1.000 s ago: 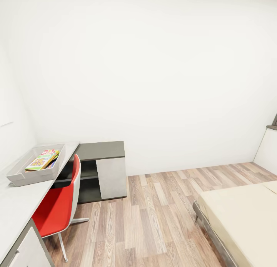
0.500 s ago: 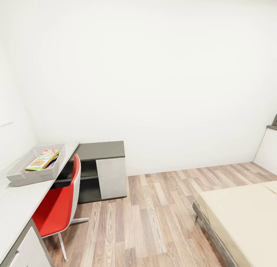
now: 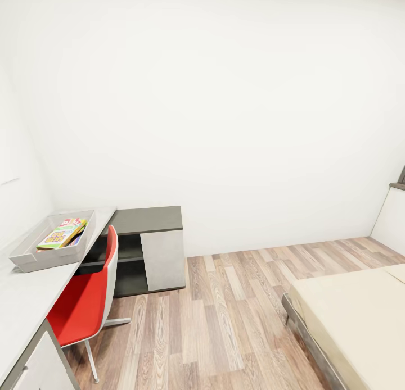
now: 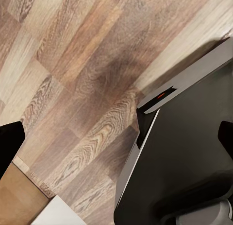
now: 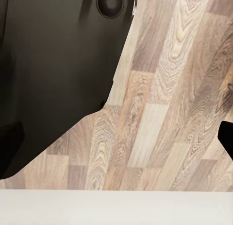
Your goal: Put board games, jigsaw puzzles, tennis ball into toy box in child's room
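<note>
Still, nothing has shifted: toy box [image 3: 34,259] sits on table [image 3: 28,300].

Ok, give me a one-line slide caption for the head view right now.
Toy box holding a game box on the table, red chair alongside, bed opposite.

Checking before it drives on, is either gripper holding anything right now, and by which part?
Nothing is held: both wrist views look down at bare wooden floor between wide-apart fingertips.

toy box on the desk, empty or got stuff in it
Not empty: the toy box holds a colourful board game lying flat inside it on the table.
</note>
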Available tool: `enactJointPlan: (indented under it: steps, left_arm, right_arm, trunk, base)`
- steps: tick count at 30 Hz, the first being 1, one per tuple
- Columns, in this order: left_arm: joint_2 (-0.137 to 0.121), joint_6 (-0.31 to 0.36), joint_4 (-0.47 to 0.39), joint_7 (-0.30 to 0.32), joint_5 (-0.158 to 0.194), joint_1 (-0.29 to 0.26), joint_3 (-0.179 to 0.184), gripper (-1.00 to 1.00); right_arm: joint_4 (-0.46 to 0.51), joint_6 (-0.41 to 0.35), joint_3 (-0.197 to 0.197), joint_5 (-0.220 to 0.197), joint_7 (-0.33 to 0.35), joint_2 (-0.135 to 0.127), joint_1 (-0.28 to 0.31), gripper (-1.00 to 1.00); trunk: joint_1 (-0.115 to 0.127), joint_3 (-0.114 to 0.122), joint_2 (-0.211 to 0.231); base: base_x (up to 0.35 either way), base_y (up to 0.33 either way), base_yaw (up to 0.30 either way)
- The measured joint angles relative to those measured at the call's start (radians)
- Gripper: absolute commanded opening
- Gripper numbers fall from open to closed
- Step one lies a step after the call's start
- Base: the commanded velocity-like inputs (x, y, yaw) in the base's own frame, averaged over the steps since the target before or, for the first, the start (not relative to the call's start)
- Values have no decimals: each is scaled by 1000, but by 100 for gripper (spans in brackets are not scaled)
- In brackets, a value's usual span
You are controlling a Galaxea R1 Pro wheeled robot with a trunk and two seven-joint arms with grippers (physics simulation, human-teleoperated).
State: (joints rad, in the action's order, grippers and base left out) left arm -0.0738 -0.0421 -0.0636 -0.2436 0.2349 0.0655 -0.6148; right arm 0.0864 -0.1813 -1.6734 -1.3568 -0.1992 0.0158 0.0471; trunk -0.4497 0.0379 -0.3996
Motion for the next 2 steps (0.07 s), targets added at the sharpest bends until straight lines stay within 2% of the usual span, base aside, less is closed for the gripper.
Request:
enactJointPlan:
  steps: [2]
  left_arm:
    - [0,0,0,0,0,0,0,100]
  right_arm:
    - [0,0,0,0,0,0,0,100]
  trunk:
    - [0,0,0]
  base:
    - [0,0,0]
